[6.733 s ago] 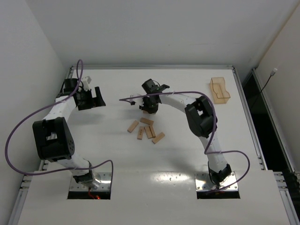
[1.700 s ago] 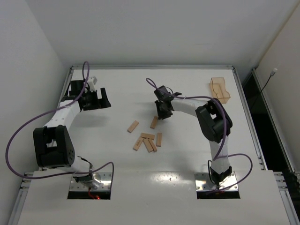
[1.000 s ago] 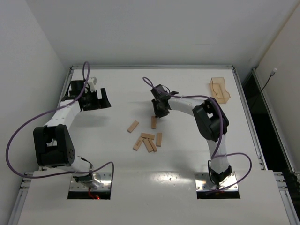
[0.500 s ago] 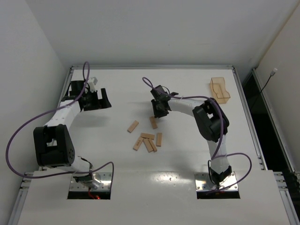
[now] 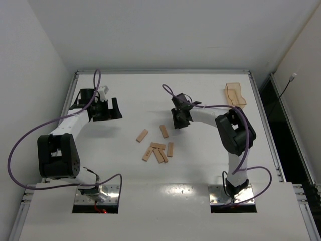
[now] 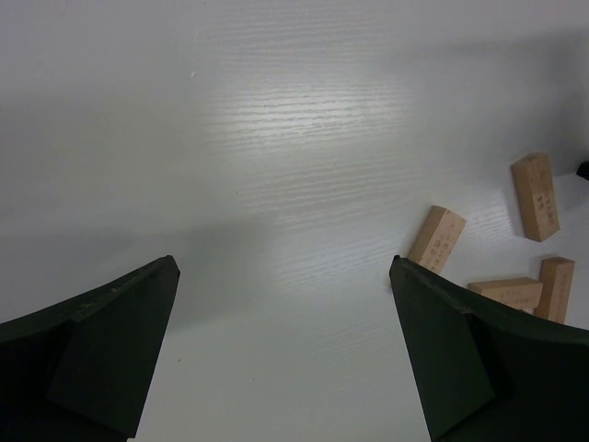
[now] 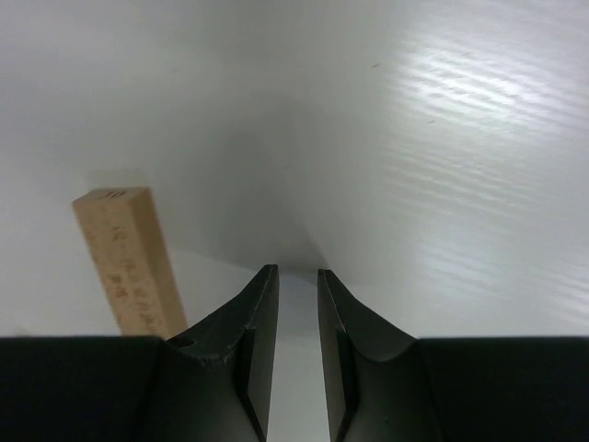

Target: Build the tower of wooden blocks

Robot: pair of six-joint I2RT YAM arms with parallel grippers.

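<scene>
Several light tan wood blocks lie flat on the white table; no tower stands. One block [image 5: 142, 135] lies alone at the left, another [image 5: 164, 131] lies just left of my right gripper, and a loose cluster [image 5: 159, 151] lies nearer the arms. My right gripper [image 5: 180, 120] hangs low over the table, its jaws almost together with nothing between them [image 7: 293, 270]; the nearby block [image 7: 133, 262] lies to its left, apart from it. My left gripper [image 5: 107, 110] is wide open and empty [image 6: 285, 267], well left of the blocks [image 6: 437, 239].
A translucent orange-tan tray [image 5: 234, 95] sits at the table's far right. The table's metal edge rail [image 5: 160, 72] runs along the back. Purple cables loop off both arms.
My right gripper has drawn back to the right, leaving the block it was at lying flat. My left gripper has shifted slightly right. The other blocks have not moved.
</scene>
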